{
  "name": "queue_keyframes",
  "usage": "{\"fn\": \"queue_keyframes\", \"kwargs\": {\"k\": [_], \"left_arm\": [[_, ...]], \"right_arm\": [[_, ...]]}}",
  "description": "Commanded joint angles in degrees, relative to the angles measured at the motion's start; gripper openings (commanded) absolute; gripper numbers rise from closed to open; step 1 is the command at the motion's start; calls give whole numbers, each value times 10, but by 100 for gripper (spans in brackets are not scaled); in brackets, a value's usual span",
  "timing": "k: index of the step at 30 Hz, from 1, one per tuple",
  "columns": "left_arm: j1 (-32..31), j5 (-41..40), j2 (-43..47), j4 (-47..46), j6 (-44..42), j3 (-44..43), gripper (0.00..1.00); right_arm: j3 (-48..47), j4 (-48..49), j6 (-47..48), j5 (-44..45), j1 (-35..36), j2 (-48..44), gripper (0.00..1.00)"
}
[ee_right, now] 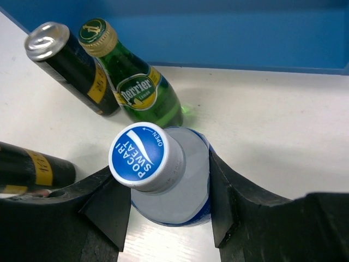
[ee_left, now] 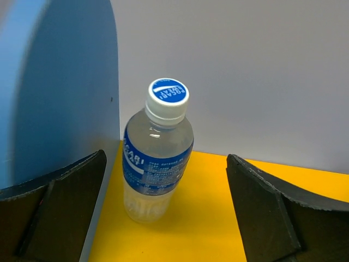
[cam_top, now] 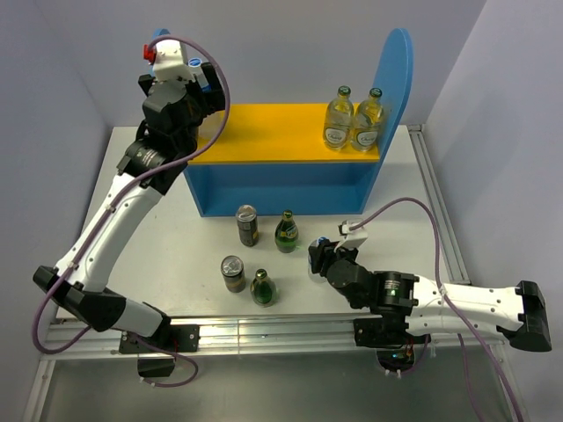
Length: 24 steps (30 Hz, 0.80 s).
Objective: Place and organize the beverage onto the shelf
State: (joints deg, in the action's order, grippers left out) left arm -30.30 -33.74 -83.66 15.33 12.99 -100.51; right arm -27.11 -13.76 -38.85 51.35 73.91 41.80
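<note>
The blue shelf has a yellow upper board. My left gripper is open at the board's far left end. In the left wrist view a clear Pocari Sweat bottle stands upright on the board beside the blue side panel. It stands between my open fingers and touches neither. My right gripper is shut on a second Pocari Sweat bottle in front of the shelf; both fingers press its shoulder.
Two yellow glass bottles stand at the board's right end. Two dark cans and two green Perrier bottles stand on the white table, left of my right gripper. One green bottle is close to the held bottle.
</note>
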Motion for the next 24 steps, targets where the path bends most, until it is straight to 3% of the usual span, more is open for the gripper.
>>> {"fn": "queue_keyframes", "kwargs": {"k": [1,9,14,17,19,24], "left_arm": [[2,-50,55,2,10,-7,100],[-55,-80,147,47,22,42,100],[-77,-84,224,58,42,101,99],[-78,-80,253,60,49,149,99],[-78,-75,268,60,49,166,99],[-78,-68,298,62,64,217,99]], "right_arm": [[-75,-9,11,47,13,-22,0],[-260,-53,82,51,60,-18,0],[-412,-9,204,16,65,35,0],[-505,42,290,2,63,116,0],[-589,41,332,-19,53,157,0],[-747,-7,342,-141,-51,288,0]]}}
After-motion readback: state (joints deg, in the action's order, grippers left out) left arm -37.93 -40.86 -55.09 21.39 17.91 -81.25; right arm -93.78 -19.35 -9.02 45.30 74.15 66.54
